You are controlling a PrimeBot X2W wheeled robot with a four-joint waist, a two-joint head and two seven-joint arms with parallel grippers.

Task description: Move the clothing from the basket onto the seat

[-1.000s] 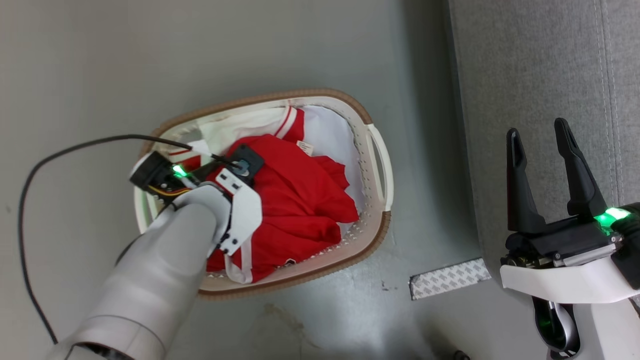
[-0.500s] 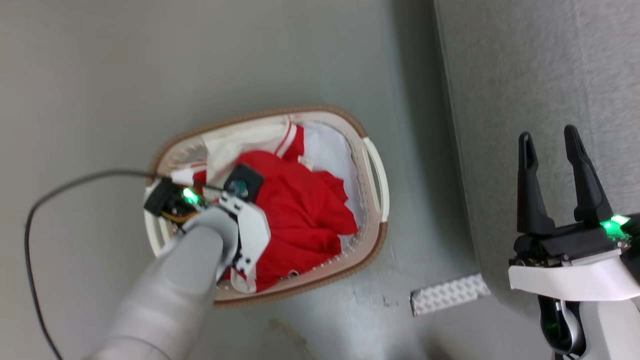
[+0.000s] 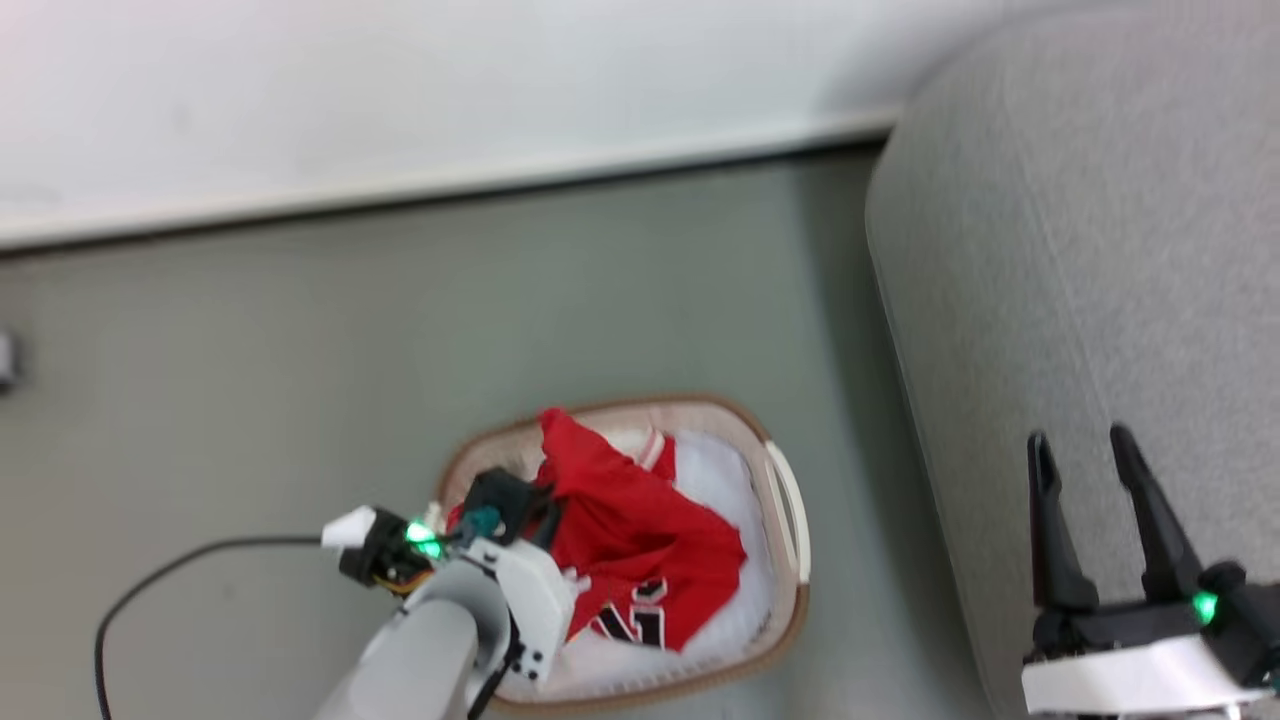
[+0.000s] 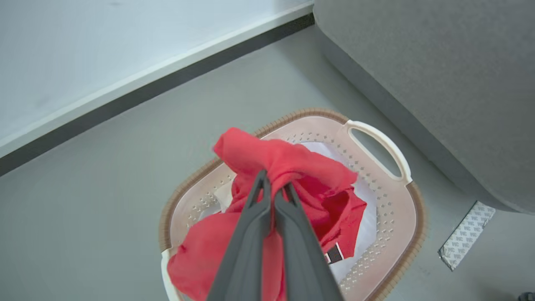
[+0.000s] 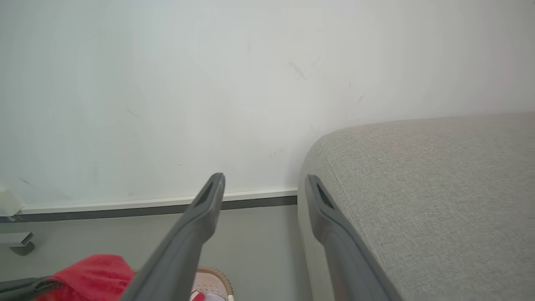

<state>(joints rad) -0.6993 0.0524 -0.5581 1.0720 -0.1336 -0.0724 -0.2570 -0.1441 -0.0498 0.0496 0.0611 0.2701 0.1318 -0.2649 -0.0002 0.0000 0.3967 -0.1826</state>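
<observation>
1. Lifting one garment out is the step in hand: the left gripper [image 4: 273, 184] has its fingers pinched shut on a bunched fold of the red jersey [image 4: 292, 163], which hangs from them over the laundry basket [image 4: 395, 209]
2. The jersey's lower folds, with the black-and-white lettering, trail down inside the rim; whether they touch the cloth below I cannot tell
3. A white garment with striped trim [image 3: 652, 452] lies in the basket beneath it, so more clothing waits
4. The right gripper [image 3: 1078, 437] holds nothing, its fingers spread apart above the edge of the grey sofa [image 3: 1080, 250], which stands to the basket's right across a strip of floor
5. The next move, as I judge it, calls for raising the jersey until its trailing hem clears the brown rim, swinging it right over the sofa and only then parting the fingers; a dragging hem could catch the handle and tug the basket
</observation>
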